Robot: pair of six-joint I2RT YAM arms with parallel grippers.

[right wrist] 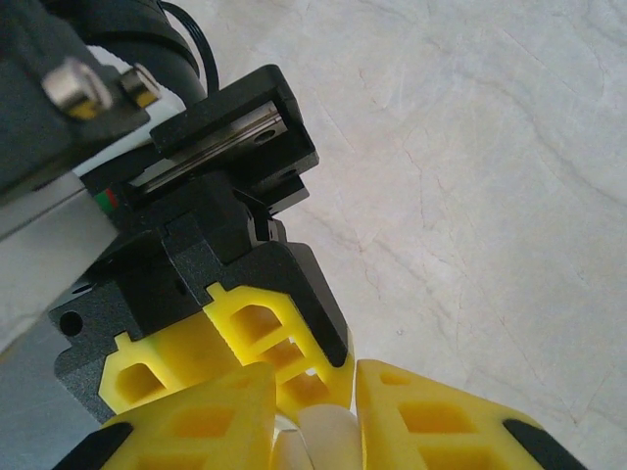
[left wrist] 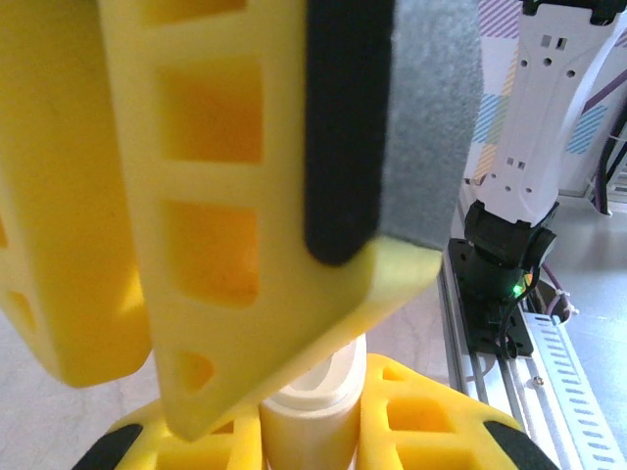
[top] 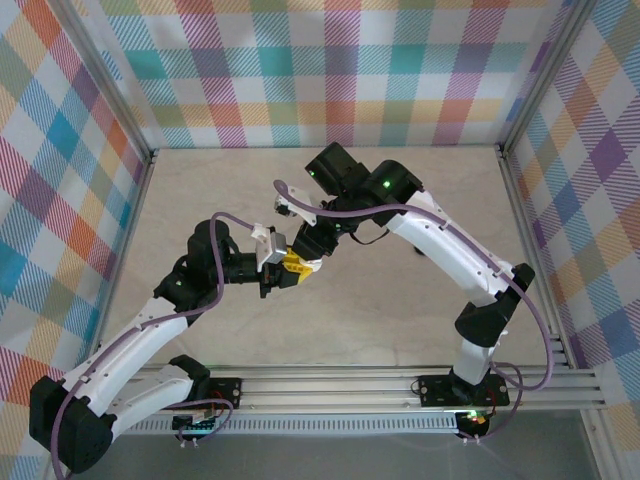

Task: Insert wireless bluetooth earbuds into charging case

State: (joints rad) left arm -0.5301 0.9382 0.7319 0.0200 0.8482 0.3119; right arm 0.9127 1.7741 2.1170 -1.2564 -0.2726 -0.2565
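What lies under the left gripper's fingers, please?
A white object, between the right gripper's fingers. The left gripper covers its top, so what it is cannot be told.

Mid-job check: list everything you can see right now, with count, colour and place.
white piece: one, cream-white, clamped between the left gripper's fingers; too little of it shows to tell case from earbud.
table: one, pale marbled, under both arms.
walls: three, multi-coloured plaid, at the left, back and right.
rail: one, aluminium, along the near edge, carrying both arm bases.
left gripper: one, yellow fingers, mid-table, tips against the white piece; closed on it.
right gripper: one, yellow fingers, mid-table facing the left gripper, part open around the white piece.
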